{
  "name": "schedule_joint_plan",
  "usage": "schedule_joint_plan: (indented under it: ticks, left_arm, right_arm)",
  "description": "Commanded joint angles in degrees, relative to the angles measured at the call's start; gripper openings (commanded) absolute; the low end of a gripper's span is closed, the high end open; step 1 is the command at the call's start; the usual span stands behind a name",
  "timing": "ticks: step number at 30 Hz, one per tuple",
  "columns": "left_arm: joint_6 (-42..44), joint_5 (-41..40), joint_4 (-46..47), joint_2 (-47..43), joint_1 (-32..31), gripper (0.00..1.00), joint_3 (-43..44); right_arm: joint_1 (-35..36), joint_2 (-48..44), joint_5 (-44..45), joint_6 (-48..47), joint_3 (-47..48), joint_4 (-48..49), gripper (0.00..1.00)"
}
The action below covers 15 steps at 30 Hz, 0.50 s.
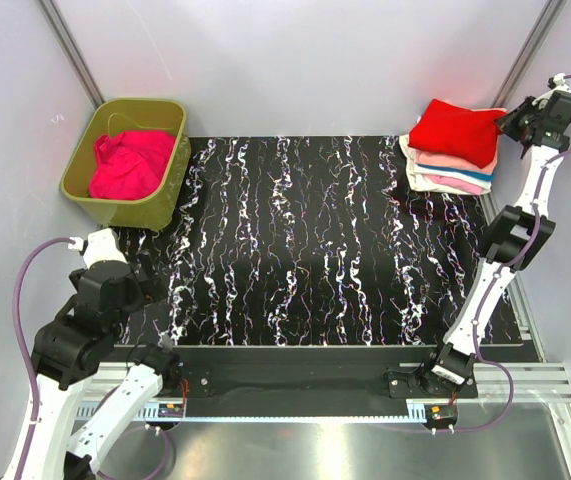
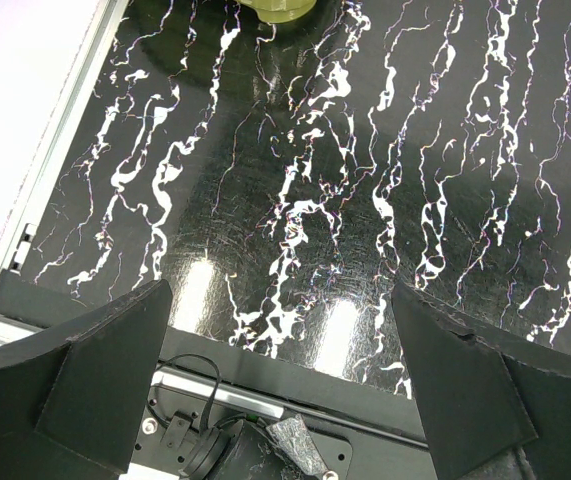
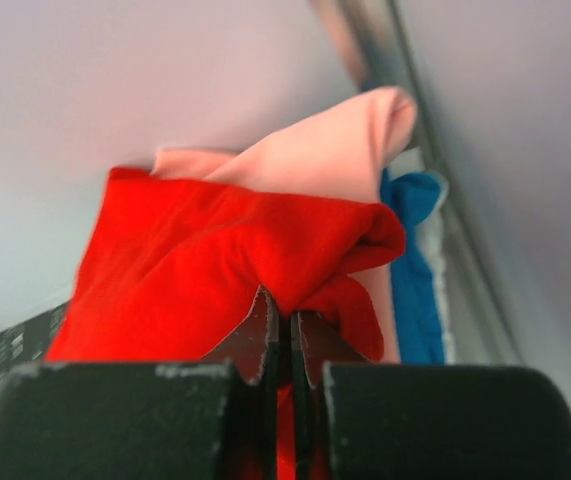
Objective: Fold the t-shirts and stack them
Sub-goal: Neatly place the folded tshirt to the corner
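- Overhead, the red t-shirt topped the far-right stack; a magenta t-shirt lay in the tub.
- Left wrist: the left gripper hung spread over the surface.
- Right wrist: the right gripper pinched the red t-shirt; stacking seemed underway, and a release should come next.

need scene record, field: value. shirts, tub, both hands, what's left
stack: folded shirts, far right corner of the table
top of stack: red shirt
tub: green tub, far left corner, holds a crumpled magenta shirt
left hand: open, empty, over bare table
right hand: shut, at the red shirt's edge; it pinches cloth
left to do: magenta shirt not yet folded or stacked
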Motion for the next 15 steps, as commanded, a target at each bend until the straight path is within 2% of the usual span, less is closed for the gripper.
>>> schedule_joint_plan:
  ticks: [1,6,10,13,14,15]
  left_arm:
    - [0.55,0.26,2.52,0.43,0.32,0.99,-0.07]
    - [0.55,0.08,2.34,-0.28,0.32,0.99,-0.07]
    - [0.64,0.17,2.43,0.16,0.40,0.99,-0.15]
    - [0.55,0.08,2.52,0.25,0.40,0.99,-0.07]
    - [0.55,0.08,2.43,0.16,0.40,0.99,-0.07]
    - [0.55,0.08,2.34,0.16,0.40,0.99,-0.07]
  right_arm:
    - [-3.61,1.51,15.85,0.45,2.73,11.65,0.01]
    - [-3.17,2.66,18.93,-3.07,0.80,18.16,0.03]
    - [-2.82,3.71,17.27,-3.07,-0.78,20.89,0.09]
    - [-2.12,5.21,15.95,-3.16,-1.48,20.98,0.31]
    - [-1.85,5.64,16.12,-3.77,-1.40,20.63,0.47]
    - [-1.33,5.74,16.30,-4.21,-1.49,19.41,0.54]
